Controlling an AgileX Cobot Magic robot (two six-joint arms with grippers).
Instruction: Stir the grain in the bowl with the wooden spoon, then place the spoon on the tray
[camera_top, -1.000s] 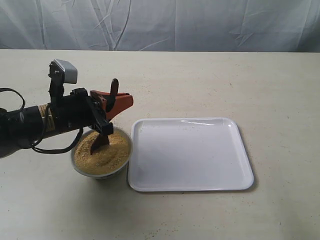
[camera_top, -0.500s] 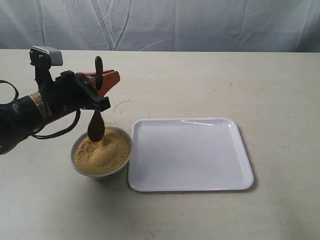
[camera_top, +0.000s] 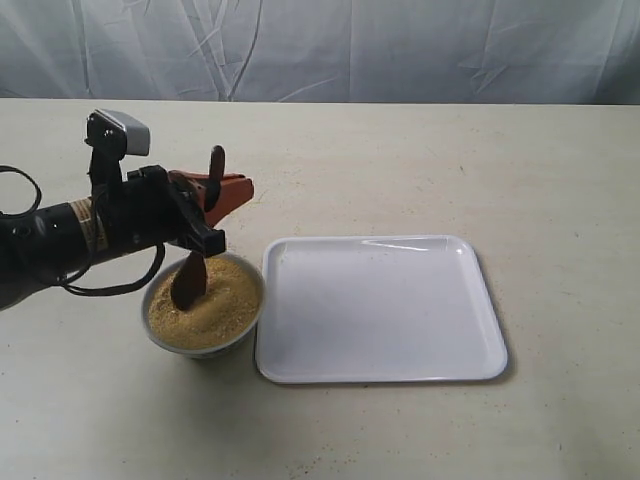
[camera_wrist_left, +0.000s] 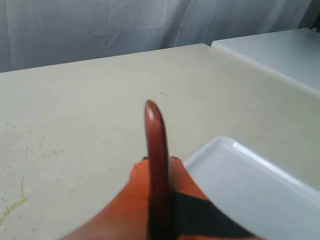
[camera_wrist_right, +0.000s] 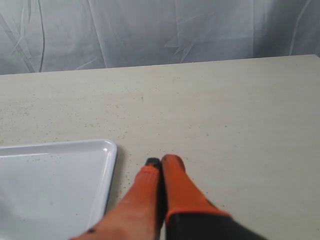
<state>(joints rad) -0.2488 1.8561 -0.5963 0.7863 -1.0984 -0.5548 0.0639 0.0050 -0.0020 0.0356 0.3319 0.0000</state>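
Observed: left claw (camera_top: 232, 190) clamped on the wooden spoon (camera_top: 188, 283) by its handle, blade dipped in the grain (camera_top: 225, 300) inside the bowl (camera_top: 200, 345), just beside the tray (camera_top: 380, 310). Advise slow, shallow circles clear of the rim (grain would spill readily onto the tabletop (camera_top: 400, 160)). The right claw (camera_wrist_right: 161, 162) is closed, empty.

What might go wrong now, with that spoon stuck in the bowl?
1. The grain is heaped to the rim of the bowl, so stirring may flick some onto the table.
2. The left pincer grips only the slim handle of the spoon, so it might twist or slip.
3. The bowl sits right beside the tray, so a sideways push might knock them together.
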